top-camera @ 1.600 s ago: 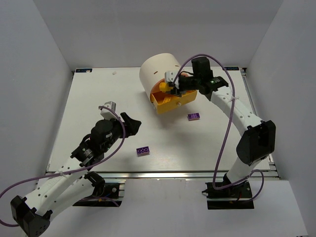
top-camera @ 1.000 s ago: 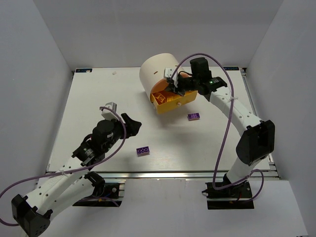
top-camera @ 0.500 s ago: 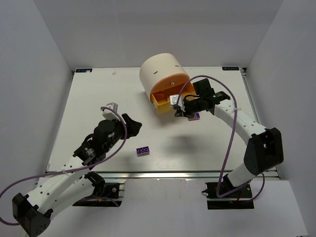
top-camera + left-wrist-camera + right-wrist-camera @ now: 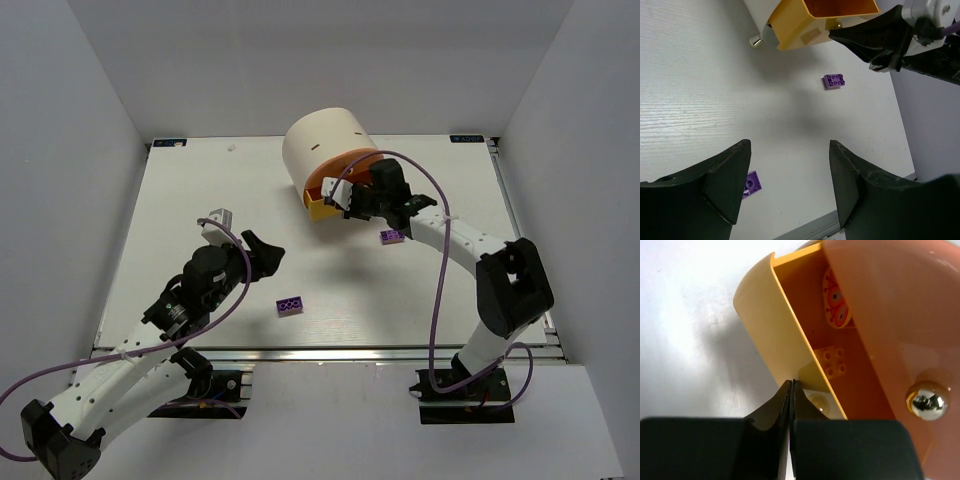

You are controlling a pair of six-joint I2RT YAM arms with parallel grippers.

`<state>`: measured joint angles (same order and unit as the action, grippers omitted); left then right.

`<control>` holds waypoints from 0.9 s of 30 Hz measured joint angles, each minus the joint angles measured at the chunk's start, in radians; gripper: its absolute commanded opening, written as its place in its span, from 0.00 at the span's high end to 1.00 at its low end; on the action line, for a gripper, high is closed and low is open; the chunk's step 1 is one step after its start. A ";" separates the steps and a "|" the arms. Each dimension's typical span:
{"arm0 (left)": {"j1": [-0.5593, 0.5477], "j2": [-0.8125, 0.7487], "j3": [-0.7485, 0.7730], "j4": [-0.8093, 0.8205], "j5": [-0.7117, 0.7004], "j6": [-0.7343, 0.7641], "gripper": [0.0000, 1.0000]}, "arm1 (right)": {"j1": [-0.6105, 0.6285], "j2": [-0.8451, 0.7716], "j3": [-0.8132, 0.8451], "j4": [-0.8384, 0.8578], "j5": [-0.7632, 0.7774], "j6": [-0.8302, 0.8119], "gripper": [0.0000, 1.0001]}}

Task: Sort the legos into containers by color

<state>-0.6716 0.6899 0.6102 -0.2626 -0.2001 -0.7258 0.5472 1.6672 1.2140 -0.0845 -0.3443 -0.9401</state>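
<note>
The cream cabinet (image 4: 322, 145) stands at the back centre. Its yellow drawer (image 4: 320, 208) is partly out below the peach-orange drawer (image 4: 345, 168). A yellow lego (image 4: 832, 361) lies inside the yellow drawer (image 4: 767, 335). My right gripper (image 4: 338, 203) is shut and empty, its tips (image 4: 791, 385) against the yellow drawer's front beside its knob (image 4: 818, 401). Two purple legos lie on the table, one (image 4: 391, 236) right of the cabinet and one (image 4: 290, 305) nearer the front. My left gripper (image 4: 262, 250) hovers open and empty over the table, with a purple lego (image 4: 752, 183) beside its left finger.
The peach-orange drawer (image 4: 880, 315) carries a shiny round knob (image 4: 926, 400). Another small knob (image 4: 755, 42) shows low on the cabinet, under the yellow drawer (image 4: 790, 30). White walls close off the table on three sides, and a metal rail (image 4: 330, 352) runs along its near edge.
My right gripper let the yellow lego fall into the yellow drawer, shut, and swung down to the drawer's front. The drawer now stands further in. The left arm barely moved.
</note>
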 measured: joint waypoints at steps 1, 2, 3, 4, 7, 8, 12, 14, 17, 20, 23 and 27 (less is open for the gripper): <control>0.000 0.000 0.000 0.000 0.000 0.000 0.26 | 0.003 0.010 0.001 0.024 0.013 0.008 1.00; 0.000 0.000 0.000 0.000 0.000 -0.001 0.26 | 0.005 0.021 0.002 0.044 0.024 0.018 1.00; 0.000 0.000 0.000 0.000 0.000 -0.001 0.26 | 0.007 0.033 0.007 0.058 0.034 0.026 1.00; 0.000 0.000 0.000 0.000 0.000 -0.002 0.26 | 0.008 0.046 0.016 0.065 0.043 0.035 1.00; 0.000 0.001 0.000 0.000 0.000 -0.005 0.26 | 0.011 0.093 0.056 0.088 0.074 0.063 1.00; 0.000 0.002 0.000 0.000 0.000 -0.005 0.26 | 0.012 0.106 0.069 0.092 0.081 0.070 1.00; 0.000 0.004 0.000 0.000 0.000 -0.006 0.26 | 0.012 0.156 0.124 0.111 0.108 0.115 1.00; 0.000 0.004 0.000 0.000 0.000 -0.007 0.26 | 0.012 0.174 0.145 0.112 0.112 0.140 1.00; 0.000 0.004 0.000 -0.003 0.000 -0.008 0.26 | 0.010 0.177 0.151 0.117 0.109 0.162 1.00; 0.000 0.004 0.000 -0.010 -0.001 -0.008 0.26 | 0.001 0.137 0.113 0.122 0.071 0.183 0.96; 0.000 0.003 -0.001 -0.008 -0.002 -0.010 0.26 | -0.013 -0.006 -0.050 0.135 0.016 0.264 0.45; 0.000 0.006 -0.019 0.002 0.000 -0.017 0.26 | -0.034 -0.187 -0.245 0.175 -0.023 0.461 0.35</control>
<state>-0.6716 0.6960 0.5907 -0.2604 -0.1997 -0.7429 0.5133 1.4799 0.9688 0.0906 -0.3668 -0.4789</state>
